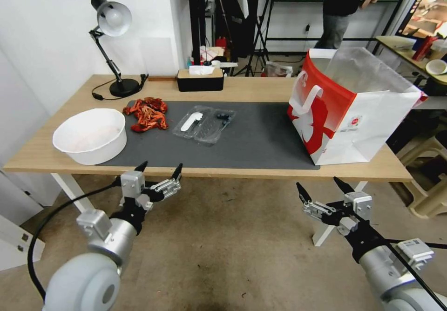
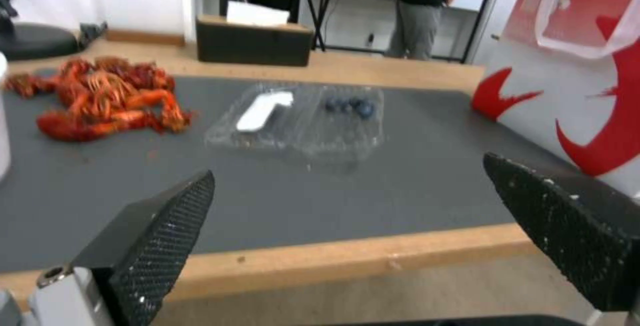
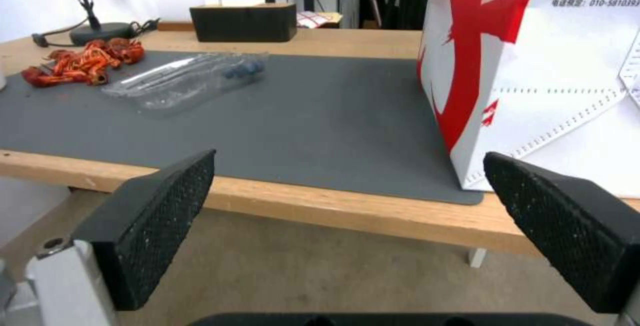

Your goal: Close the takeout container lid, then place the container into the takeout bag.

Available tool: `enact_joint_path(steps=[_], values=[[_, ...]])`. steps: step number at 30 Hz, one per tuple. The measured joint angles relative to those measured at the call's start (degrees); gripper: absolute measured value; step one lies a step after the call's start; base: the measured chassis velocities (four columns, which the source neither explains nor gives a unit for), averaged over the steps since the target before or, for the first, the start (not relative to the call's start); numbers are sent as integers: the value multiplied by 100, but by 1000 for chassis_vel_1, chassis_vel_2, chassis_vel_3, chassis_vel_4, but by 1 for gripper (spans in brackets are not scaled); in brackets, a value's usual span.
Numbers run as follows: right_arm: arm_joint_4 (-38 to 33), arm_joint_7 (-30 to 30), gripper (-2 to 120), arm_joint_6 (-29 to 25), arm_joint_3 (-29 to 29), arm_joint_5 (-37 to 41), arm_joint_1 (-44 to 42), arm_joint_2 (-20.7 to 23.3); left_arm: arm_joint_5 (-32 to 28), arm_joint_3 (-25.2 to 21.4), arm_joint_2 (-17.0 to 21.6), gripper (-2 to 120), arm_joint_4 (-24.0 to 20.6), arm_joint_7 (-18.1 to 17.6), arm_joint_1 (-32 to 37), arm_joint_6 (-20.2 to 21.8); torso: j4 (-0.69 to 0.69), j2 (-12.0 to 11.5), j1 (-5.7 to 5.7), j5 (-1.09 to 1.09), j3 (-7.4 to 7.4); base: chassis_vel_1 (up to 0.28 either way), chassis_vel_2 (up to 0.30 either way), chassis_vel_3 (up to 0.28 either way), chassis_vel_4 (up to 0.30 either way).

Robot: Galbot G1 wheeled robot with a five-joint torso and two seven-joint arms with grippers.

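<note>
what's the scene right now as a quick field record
box: clear box lying open and flat on the grey mat, berries inside
bag: red-and-white bag upright at the mat's right end, mouth open
left claw: open, before the table edge, holding nothing
right claw: open, before the table edge, holding nothing
nearby: white bowl, crayfish pile

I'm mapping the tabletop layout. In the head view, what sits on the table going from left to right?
White bowl → red crayfish pile → takeout container → takeout bag.
</note>
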State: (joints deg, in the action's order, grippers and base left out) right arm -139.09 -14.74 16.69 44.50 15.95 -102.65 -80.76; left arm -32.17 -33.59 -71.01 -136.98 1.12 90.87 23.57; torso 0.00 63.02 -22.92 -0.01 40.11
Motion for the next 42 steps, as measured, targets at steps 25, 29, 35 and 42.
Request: enact_joint_path(steps=[25,29,35,42], values=[[1050,776,100,189,-985,1288,1779,1037,333,-86,-239,100,283,52,69,-217,1,0,0,2,0,0,0,0,0],[1885,1327,100,128,-1994,1531,2957,1308,339,-146,-269,100,364,7,13,-206,-1,0,0,1,0,0,0,0,0],[2793,2861,100,946,-3779,1664,4985,1127,401,-171,-308,100,488,-32,62,-245,0,-1,-1,-1,1,0,0,0,0],[3459,4760,100,1949,-4787,2284,6375,612,414,-221,-318,100,624,-50,90,-324,1,-1,-1,-2,0,0,0,0,0]])
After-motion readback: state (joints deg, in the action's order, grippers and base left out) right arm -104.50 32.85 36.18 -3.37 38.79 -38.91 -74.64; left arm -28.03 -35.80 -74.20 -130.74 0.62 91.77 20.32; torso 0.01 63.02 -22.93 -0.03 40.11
